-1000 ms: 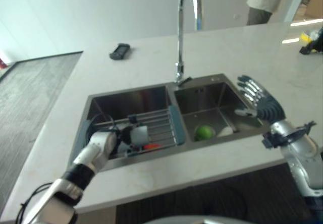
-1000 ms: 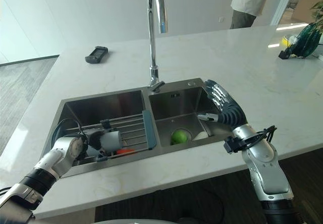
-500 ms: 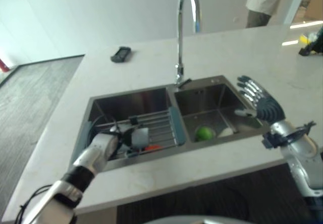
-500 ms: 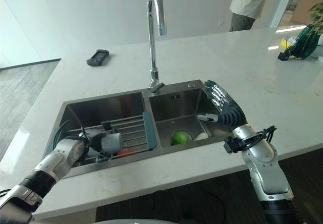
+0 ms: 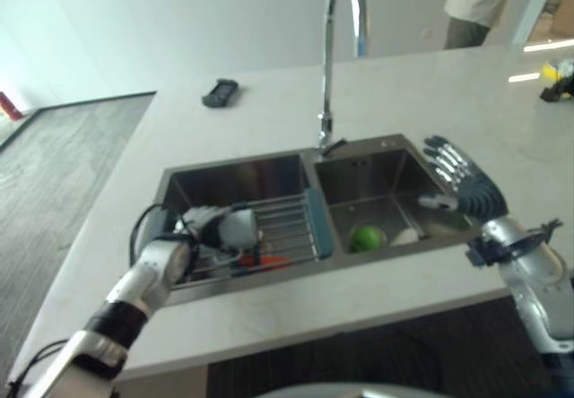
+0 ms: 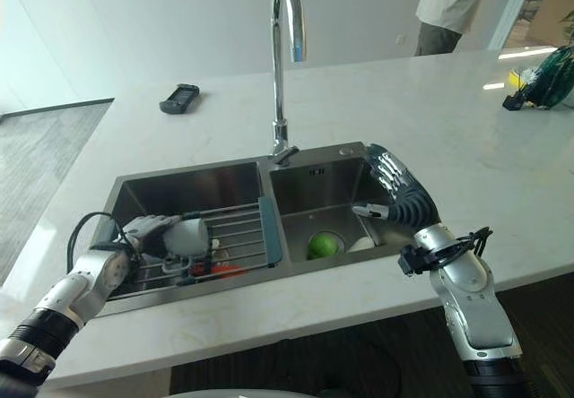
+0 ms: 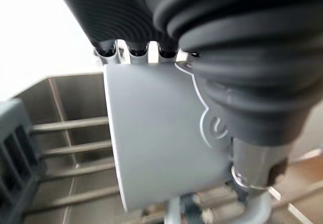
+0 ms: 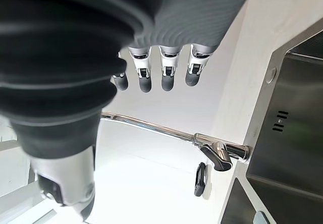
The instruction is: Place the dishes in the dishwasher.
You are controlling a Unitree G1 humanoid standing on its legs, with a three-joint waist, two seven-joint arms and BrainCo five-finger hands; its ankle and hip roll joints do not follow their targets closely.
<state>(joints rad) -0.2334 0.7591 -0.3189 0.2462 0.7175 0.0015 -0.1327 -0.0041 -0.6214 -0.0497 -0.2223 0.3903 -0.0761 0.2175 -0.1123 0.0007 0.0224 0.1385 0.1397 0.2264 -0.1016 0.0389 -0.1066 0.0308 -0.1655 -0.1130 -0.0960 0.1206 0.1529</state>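
A pale grey cup (image 7: 161, 143), smooth and matt with a straight cylindrical wall, lies on its side in the left hand (image 6: 148, 230), over the wire rack (image 6: 235, 237) in the left basin of the sink (image 6: 350, 151). The left wrist view shows what the head views cannot: the fingers (image 7: 137, 50) curl over the cup's far side and the thumb (image 7: 255, 166) presses its wall, so the hand is clamped on it, and a thin white line drawing marks the cup's side. From the head the cup sits at about 8 o'clock from the tap (image 6: 289, 48), with something orange (image 6: 222, 270) just beside it on the rack's thin steel bars and a blue-grey end piece (image 6: 270, 232) closing the rack at its 3 o'clock side.

The right basin holds a round green object (image 6: 322, 244) with a white dish (image 6: 360, 245) touching it. The right hand (image 6: 395, 189) hovers over that basin's 3 o'clock edge, fingers straight and spread, holding nothing. Its wrist view looks past them to the curved, polished tap and a dark flat device (image 8: 200, 179) on the pale marbled counter (image 6: 466, 129); the head views place that device at 10 o'clock from the sink.
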